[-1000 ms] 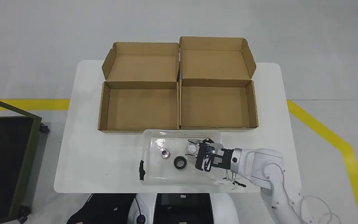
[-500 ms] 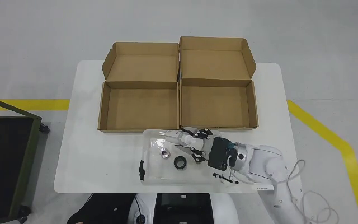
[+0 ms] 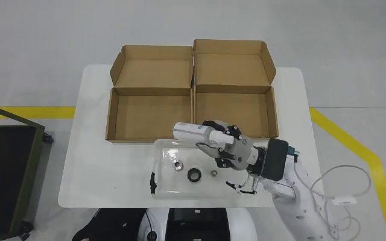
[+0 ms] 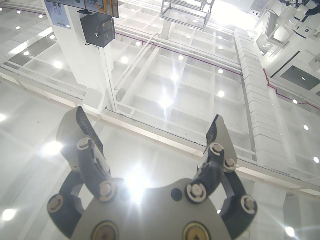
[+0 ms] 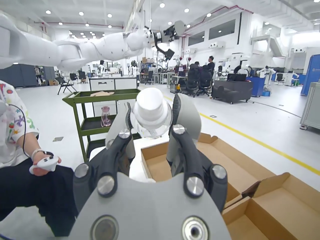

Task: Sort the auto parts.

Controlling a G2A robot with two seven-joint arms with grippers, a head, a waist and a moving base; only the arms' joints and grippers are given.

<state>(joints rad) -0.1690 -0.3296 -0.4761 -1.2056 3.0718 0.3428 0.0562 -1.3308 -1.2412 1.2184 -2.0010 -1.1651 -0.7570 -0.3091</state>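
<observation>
Cylinder (image 3: pixel 194 131), white-capped, lies sideways clamped in the right gripper (image 3: pixel 212 138) above the tray (image 3: pixel 158 181) edge, seemingly mid-sort; next it likely needs carrying over a box (image 3: pixel 232 114) and releasing, with smaller parts (image 3: pixel 194 175) waiting.

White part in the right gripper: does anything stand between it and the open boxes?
Nothing visible does. The white part, held by the right gripper, is at the boxes' front walls; both are empty.
</observation>
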